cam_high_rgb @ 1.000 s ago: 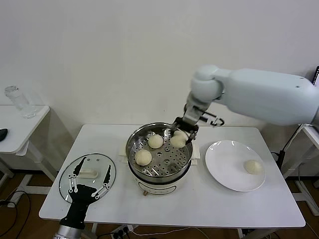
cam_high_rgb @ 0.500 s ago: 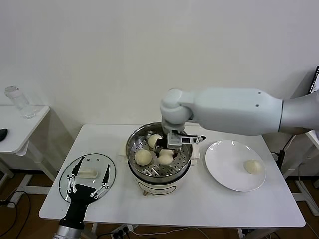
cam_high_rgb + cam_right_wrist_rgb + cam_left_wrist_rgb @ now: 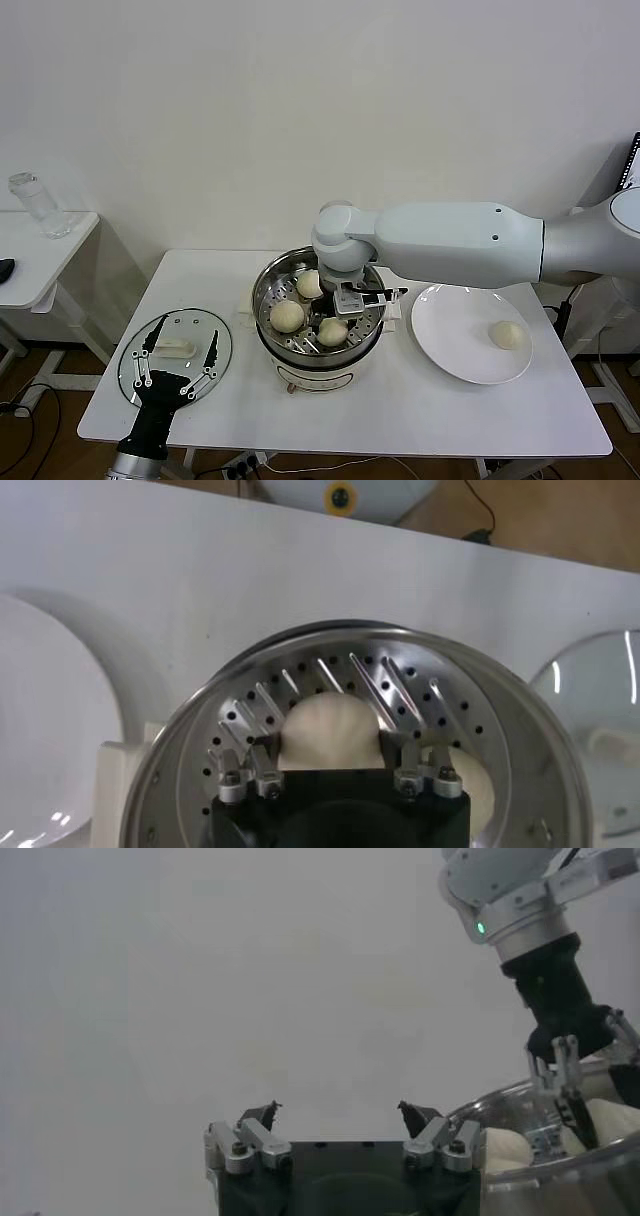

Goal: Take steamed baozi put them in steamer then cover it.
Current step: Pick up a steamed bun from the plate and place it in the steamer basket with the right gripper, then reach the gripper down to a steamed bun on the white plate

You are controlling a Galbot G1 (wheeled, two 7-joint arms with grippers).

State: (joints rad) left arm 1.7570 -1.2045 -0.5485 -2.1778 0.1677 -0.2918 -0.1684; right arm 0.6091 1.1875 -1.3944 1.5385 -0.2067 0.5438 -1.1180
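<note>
- Inside the steamer (image 3: 318,312), three steamed baozi (image 3: 288,316) rest on the perforated tray; a fourth (image 3: 507,335) sits on the white plate (image 3: 450,340).
- The right gripper (image 3: 335,318) straddles the near bun (image 3: 330,732), fingers just beside it; whether they pinch it, I cannot tell.
- The left gripper (image 3: 178,368) hangs spread over the glass lid (image 3: 176,330).

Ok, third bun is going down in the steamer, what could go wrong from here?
The right gripper has its fingers either side of a baozi on the steamer tray; lifting out early could drag it. It sits close to a neighbouring bun, which could get nudged. One bun remains on the plate.
</note>
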